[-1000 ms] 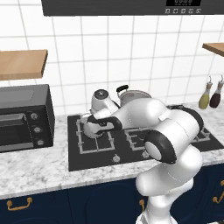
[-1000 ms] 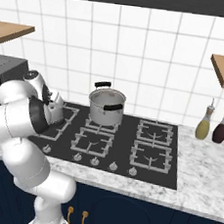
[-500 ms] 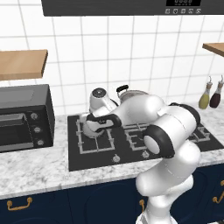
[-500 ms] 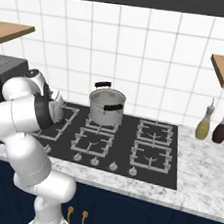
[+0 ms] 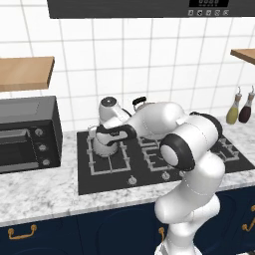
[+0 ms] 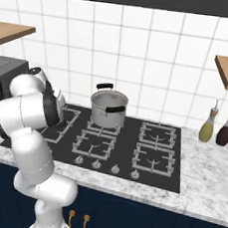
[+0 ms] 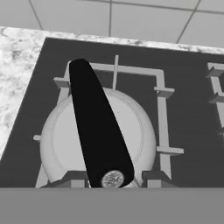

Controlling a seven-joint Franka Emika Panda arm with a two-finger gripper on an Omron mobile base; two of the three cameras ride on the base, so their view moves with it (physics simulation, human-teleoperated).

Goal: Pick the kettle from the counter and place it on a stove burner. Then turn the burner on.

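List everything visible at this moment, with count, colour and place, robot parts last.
kettle: one, pale grey-white with black handle, on the large left burner grate
stove burner: one, grey square grate, under the kettle
pot: one, steel with black handles, on a rear burner
cooktop: one, black, set in the counter
counter: one, speckled white-grey, over navy cabinets
oven: one, black, left of the cooktop
bottles: two, yellow-green and dark, right of the cooktop
shelves: two, wooden, on the wall
tool: one, dark, shut on the kettle handle
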